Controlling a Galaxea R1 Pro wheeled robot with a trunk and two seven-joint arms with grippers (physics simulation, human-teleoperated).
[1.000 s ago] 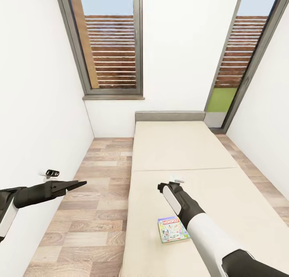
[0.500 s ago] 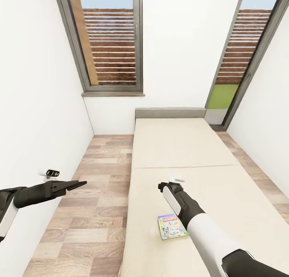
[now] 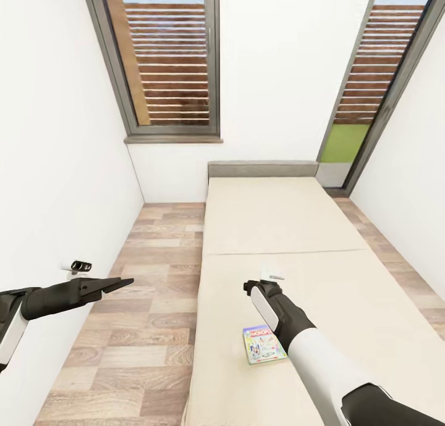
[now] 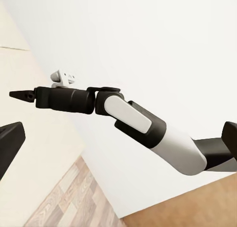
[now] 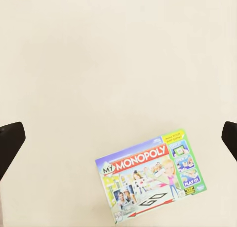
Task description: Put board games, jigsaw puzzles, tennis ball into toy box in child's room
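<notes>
Head view, swept left to right. At nine o'clock: left arm reaching across the white wall (image 3: 55, 136), left gripper (image 3: 114, 283) long and dark, fingers spread wide but seen edge-on as one tapered point over the wood-plank floor (image 3: 148, 302). Just above it, a small white-and-black camera on the left wrist. At eleven o'clock: grey-framed window (image 3: 167, 62) with slatted fence behind. At centre: cream bed (image 3: 278, 222) with grey headboard (image 3: 262, 168), running from twelve toward six o'clock. At five o'clock: right arm rising over the mattress, right gripper (image 3: 267, 284) aimed downward at the bed, fingers foreshortened from here; small pale item beside the wrist, kind not identifiable. Just left of the forearm, near six o'clock: Monopoly board game (image 3: 264, 344), lying flat on the mattress, slightly skewed, touched by nothing. At one o'clock: glazed door (image 3: 364, 86), green ground showing at its foot.

Left wrist view: right arm (image 4: 148, 128) stretched over the bed, dark fingertip (image 4: 10, 148) at the frame edge.

Right wrist view: Monopoly board game (image 5: 153, 175) face up on bare mattress, at five o'clock of centre; right fingertips (image 5: 10, 140) spread wide, at opposite frame edges, clear of the box.
</notes>
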